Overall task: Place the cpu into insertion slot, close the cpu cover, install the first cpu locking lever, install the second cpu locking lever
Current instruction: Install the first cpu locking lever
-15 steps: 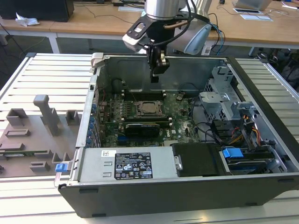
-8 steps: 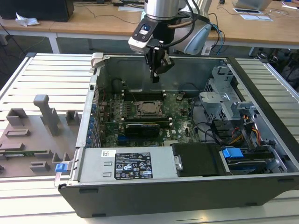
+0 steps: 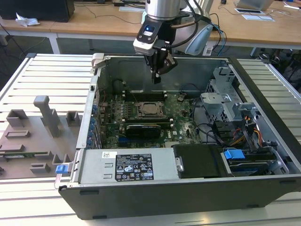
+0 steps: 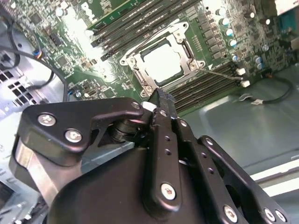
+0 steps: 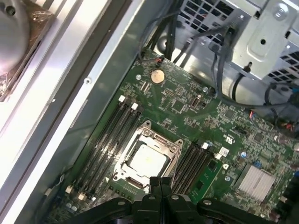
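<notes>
The cpu (image 3: 150,108) lies flat in its socket on the green motherboard, its silver-grey top showing in both wrist views (image 4: 161,63) (image 5: 148,161). The cpu cover (image 4: 135,65), a silver frame, lies down around it (image 5: 140,136). A thin metal lever (image 4: 222,75) runs out from one side of the socket. My gripper (image 3: 157,79) hangs above the board, just behind the socket in the exterior view. Its black fingertips (image 5: 160,183) are pressed together with nothing between them (image 4: 159,100).
The open computer case (image 3: 94,89) lies on a slatted table. Black memory slots (image 5: 110,135) flank the socket, a long black card (image 3: 143,129) lies in front of it, and drive cages with cables (image 3: 225,108) fill the exterior view's right. Grey fixtures (image 3: 44,117) stand outside on the left.
</notes>
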Motion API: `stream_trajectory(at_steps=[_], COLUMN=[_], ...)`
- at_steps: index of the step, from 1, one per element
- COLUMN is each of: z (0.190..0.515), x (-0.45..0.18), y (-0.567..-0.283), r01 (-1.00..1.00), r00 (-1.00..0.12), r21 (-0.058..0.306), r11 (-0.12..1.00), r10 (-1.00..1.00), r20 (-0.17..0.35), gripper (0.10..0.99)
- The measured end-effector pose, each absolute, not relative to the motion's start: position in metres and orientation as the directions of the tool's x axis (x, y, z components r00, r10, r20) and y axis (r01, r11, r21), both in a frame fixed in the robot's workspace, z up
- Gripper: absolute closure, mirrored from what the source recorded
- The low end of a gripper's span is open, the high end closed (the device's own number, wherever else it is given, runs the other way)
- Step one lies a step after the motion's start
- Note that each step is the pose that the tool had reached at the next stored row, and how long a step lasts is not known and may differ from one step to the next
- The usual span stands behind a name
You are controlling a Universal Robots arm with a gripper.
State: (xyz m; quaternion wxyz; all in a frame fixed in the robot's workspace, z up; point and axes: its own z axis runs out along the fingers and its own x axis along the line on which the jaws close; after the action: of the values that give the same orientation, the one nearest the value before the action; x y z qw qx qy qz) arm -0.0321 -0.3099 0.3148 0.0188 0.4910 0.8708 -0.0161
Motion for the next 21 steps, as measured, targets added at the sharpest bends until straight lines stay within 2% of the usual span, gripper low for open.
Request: stream_trajectory(at_steps=[10,14,21], z=[0.3148,0.3148,0.3148], x=[-0.0321,-0.0321,-0.0321], y=[-0.3099,-0.3099,-0.3099], r01=[0.764,0.673,0.606], r00=[-0.645,-0.739,-0.795], r21=[-0.01,-0.01,-0.01], r11=[0.645,0.74,0.795], r10=[0.763,0.672,0.605], r20=[-0.049,-0.049,-0.049], gripper=[0.98,0.98,0.98])
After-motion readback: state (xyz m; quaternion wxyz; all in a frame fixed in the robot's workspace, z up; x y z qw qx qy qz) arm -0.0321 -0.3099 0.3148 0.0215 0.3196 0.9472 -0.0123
